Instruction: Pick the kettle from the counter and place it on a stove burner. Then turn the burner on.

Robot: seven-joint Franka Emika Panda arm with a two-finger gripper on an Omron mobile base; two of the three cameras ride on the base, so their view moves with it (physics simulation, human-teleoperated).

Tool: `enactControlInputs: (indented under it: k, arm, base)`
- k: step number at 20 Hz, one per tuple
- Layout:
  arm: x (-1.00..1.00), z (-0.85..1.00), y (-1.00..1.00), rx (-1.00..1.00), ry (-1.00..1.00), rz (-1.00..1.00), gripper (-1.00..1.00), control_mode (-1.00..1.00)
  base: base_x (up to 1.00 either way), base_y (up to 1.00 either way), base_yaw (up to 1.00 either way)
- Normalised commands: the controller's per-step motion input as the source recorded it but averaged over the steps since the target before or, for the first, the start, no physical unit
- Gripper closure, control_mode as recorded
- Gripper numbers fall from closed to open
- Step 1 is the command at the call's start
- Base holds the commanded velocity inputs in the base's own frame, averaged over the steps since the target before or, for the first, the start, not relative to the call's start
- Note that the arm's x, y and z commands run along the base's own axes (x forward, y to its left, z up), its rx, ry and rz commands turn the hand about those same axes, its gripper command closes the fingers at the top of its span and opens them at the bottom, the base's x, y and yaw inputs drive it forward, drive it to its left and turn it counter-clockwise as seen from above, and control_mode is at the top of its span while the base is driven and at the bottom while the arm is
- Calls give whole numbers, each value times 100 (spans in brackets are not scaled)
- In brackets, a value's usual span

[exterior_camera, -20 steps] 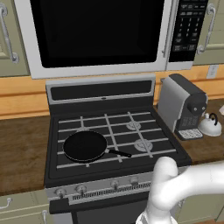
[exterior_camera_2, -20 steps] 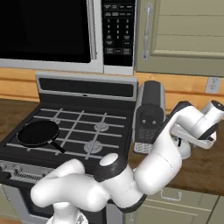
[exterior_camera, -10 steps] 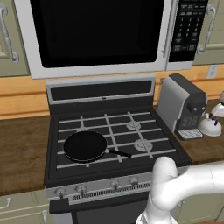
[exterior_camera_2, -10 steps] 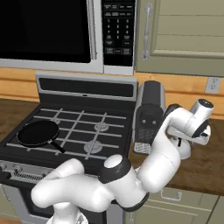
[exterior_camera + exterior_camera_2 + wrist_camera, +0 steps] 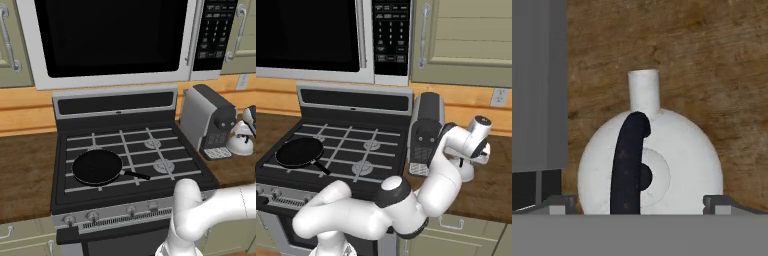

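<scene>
Kettle [image 5: 662, 165]: white, domed, dark arched handle, short spout; stands upright on the counter [image 5: 712, 60] just right of the coffee machine [image 5: 207, 120], apart from the stove. Gripper [image 5: 639, 204]: directly above the kettle, jaws spread wide with one fingertip [image 5: 559, 204] on either side of the body, nothing held. Stove burner [image 5: 164, 166]: bare under its grate. Pan [image 5: 97, 166]: black, on the front left grate.

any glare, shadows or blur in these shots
Left base view: flat even light, no glare on the microwave door. Right base view: sharp throughout, only faint shading under the pan. Hand view: kettle edges look soft and blocky, counter grain smeared.
</scene>
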Motion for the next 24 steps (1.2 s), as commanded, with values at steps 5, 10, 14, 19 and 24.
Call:
enactControlInputs:
  k: [5, 10, 14, 19, 24]
  arm:
    - [31, -16, 0, 0, 0, 0, 100, -100]
    - [3, 0, -1, 0, 0, 0, 100, -100]
    - [0, 0, 0, 0, -1, 0, 100, -100]
    - [-21, 13, 0, 0, -11, 0, 100, -100]
    - [-69, 67, -5, 3, -37, 0, 100, -100]
  base:
    - [0, 0, 0]
    - [0, 0, 0]
    - [0, 0, 0]
    - [0, 0, 0]
    - [0, 0, 0]
